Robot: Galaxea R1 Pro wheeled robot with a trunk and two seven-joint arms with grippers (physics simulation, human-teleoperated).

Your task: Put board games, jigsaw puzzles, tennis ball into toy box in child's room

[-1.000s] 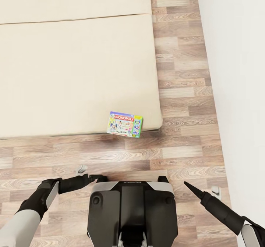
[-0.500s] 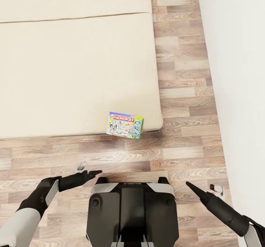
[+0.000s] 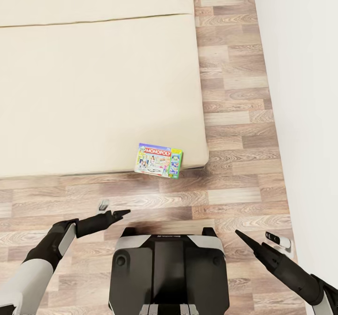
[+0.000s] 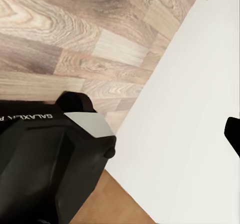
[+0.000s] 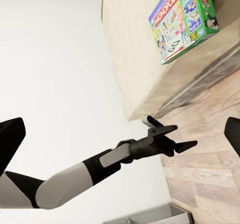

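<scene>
One board game, a green-edged MONOPOLY box [image 3: 159, 160], lies flat at the near right corner of the bed [image 3: 94, 94], slightly overhanging the beige mattress edge. The right wrist view has the same box [image 5: 184, 21] on the mattress. My left gripper [image 3: 113, 209] hovers open over the wood floor, short of the bed and to the left of the box; it also appears as the left gripper [image 5: 172, 134] with spread fingers. My right gripper [image 3: 258, 236] is open and empty, low on the right near the wall. One of its fingertips [image 5: 11, 139] sits far from the other.
A white wall [image 3: 305, 94] runs along the right, leaving a strip of wood floor [image 3: 234, 94] between it and the bed. My dark base [image 3: 169, 273] stands on the floor in front of the bed. The left wrist view has base [image 4: 45, 159], floor and wall.
My left gripper has moved a little forward toward the bed. The right arm has shifted only slightly. The box has stayed where it was.
</scene>
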